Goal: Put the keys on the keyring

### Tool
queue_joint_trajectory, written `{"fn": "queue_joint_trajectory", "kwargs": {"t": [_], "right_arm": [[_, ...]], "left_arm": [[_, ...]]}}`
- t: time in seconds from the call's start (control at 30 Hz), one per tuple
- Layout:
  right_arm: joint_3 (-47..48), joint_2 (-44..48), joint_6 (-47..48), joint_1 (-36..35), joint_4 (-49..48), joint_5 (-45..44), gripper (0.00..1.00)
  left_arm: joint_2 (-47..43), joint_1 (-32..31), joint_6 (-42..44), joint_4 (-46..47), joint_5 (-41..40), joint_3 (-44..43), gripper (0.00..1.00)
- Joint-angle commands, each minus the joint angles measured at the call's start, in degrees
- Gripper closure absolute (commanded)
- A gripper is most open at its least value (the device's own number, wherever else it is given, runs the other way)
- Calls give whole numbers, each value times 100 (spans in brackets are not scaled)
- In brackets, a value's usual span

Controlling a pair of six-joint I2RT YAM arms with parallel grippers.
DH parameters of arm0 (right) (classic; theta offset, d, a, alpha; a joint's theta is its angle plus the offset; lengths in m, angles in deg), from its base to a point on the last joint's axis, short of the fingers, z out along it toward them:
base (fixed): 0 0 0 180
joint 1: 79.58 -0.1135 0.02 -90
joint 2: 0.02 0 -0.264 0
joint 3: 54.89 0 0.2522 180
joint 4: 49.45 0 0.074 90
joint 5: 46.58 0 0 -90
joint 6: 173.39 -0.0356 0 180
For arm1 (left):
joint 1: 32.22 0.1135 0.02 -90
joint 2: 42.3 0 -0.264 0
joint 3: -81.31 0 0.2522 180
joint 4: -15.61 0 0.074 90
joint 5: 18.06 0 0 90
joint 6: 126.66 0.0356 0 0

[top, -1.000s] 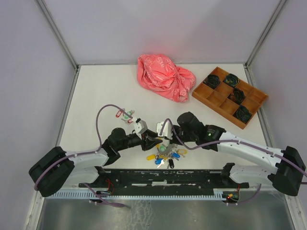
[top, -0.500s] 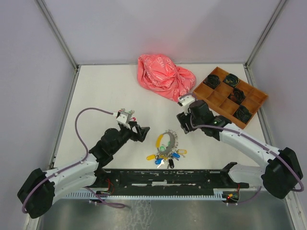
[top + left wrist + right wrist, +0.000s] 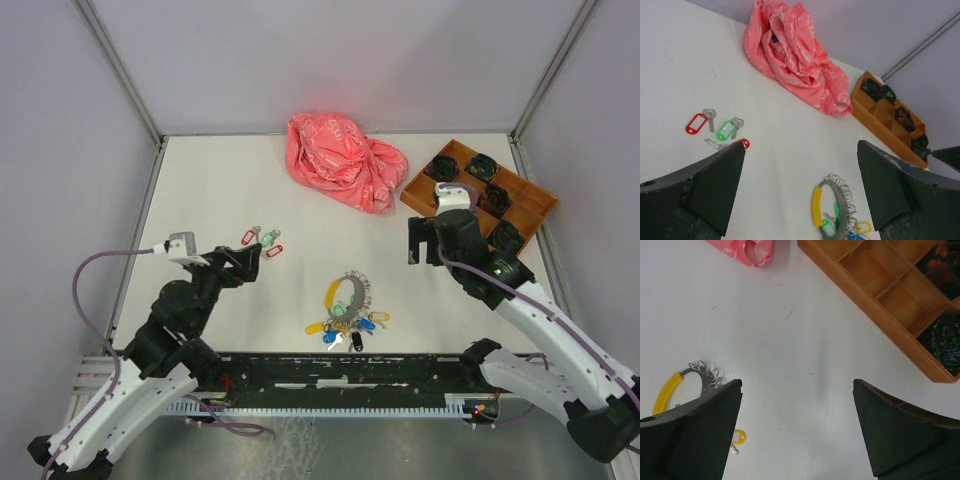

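The keyring (image 3: 349, 292), a large silver ring with a yellow stretch and several small loops, lies flat on the table near the front middle. Keys with yellow, blue and green tags (image 3: 345, 326) are bunched at its near side. Three loose keys (image 3: 262, 240) with red and green tags lie to its left, also in the left wrist view (image 3: 726, 130). My left gripper (image 3: 243, 265) hovers open just beside those loose keys, holding nothing (image 3: 801, 147). My right gripper (image 3: 425, 250) stands open and empty to the right of the keyring (image 3: 667, 390), near the tray (image 3: 797, 385).
A crumpled pink bag (image 3: 343, 160) lies at the back middle. A wooden compartment tray (image 3: 455, 205) with dark coiled items sits at the back right, close behind my right gripper. Frame posts rise at both back corners.
Both arms have pulled back from the keyring, left arm to the left, right arm to the right and back. Both grippers have opened. The keyring now lies untouched on the table.
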Motion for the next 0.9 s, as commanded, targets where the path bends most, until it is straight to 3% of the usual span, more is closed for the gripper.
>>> {"fn": "queue_joint_trajectory", "kwargs": {"t": [0.0,0.17,0.37,0.87], "right_arm": [[232,1014,54,14,370,-685,0],[64,2071,369,14,291,-646,0],[-57,2605,347,12,334,-770,0],[-76,2491,404,14,269,-567,0]], "left_arm": [[-332,15,-50,-1231,-247,-857,1],[-358,19,570,-1718,60,-1413,1],[-598,17,885,-1648,216,-1175,1],[-1002,17,744,-1779,217,-898,1]]}}
